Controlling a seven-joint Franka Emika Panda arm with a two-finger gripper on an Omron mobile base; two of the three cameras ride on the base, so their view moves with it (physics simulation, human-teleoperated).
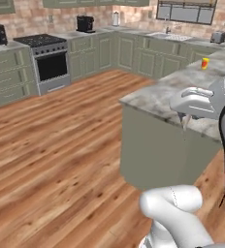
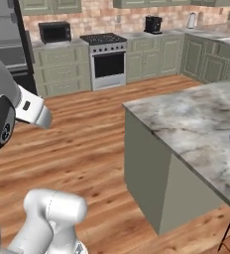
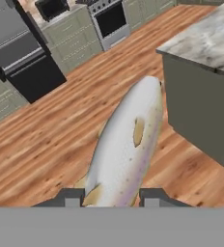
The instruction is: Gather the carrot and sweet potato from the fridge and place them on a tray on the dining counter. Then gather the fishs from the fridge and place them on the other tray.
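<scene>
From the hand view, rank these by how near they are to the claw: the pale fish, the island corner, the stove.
1. Pale fish: held between the claw's tips, pointing away.
2. Dining counter corner: upper right, past the fish's far end.
3. Stove: at the top, across the wood floor.

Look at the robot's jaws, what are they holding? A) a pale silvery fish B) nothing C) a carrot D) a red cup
A: in the hand view a slim pale silvery fish sticks out from between the jaws, above the wooden floor.
</scene>
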